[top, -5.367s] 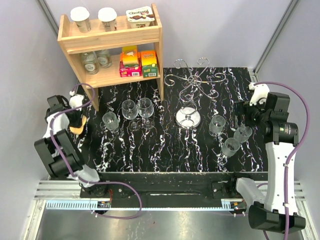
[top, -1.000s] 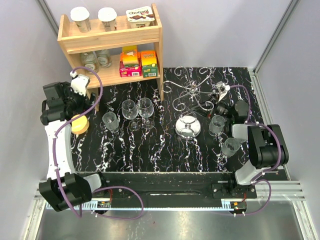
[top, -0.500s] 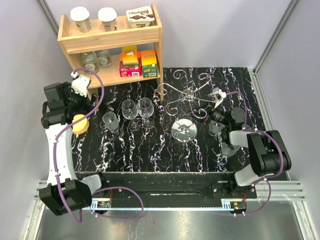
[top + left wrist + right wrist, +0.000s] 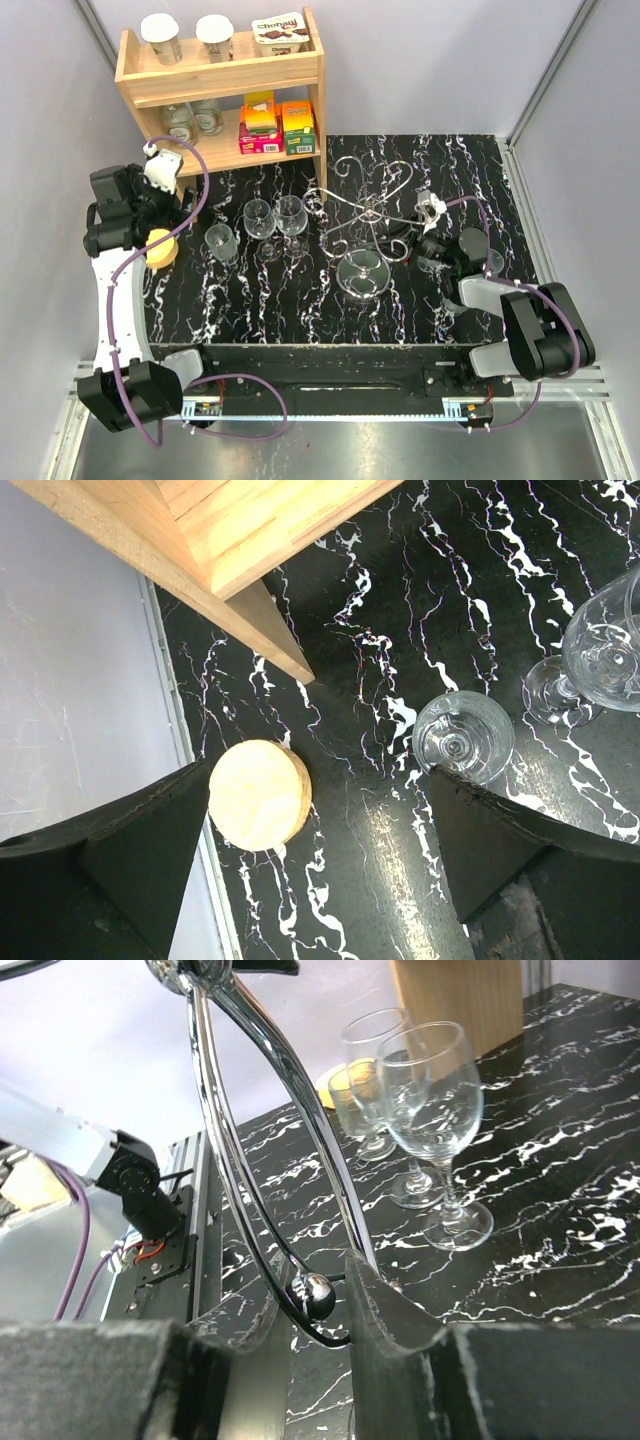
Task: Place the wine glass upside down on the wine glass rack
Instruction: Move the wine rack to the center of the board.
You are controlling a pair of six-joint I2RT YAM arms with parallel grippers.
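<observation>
Black marbled tabletop [image 4: 300, 300]: the wine glass rack [image 4: 372, 207] is sliding near and left in my right grip.
My right gripper [image 4: 312, 1305] is pinched narrow on one chrome scroll arm. The rack's disc base [image 4: 362, 275] sits nearer than a second ago, closer to two upright wine glasses [image 4: 291, 215]. My left gripper [image 4: 320, 785] hangs spread wide and empty above a tan disc [image 4: 260, 793]. No glass is hung yet.

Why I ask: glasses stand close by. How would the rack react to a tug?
The rack looks tippy: tall wire scrolls over one small disc base. Its polished wire may slip in the right gripper.
</observation>
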